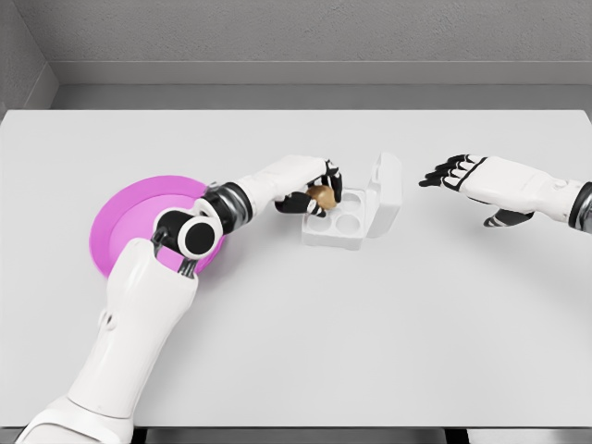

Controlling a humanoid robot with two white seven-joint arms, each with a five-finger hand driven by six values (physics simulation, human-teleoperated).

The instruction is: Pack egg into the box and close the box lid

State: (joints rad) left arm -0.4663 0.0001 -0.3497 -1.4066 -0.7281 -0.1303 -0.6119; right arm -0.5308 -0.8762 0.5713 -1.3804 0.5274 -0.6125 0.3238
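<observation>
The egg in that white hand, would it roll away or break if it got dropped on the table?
Probably both. The egg looks rounded and smooth, so on the flat table it would likely roll. It seems small and light, pinched by the left hand over the open box; a shell that thin could crack if squeezed hard.

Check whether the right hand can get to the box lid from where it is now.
Probably yes: the right hand hovers open beside the raised lid, with bare table between; the left hand works the box's far side.
</observation>
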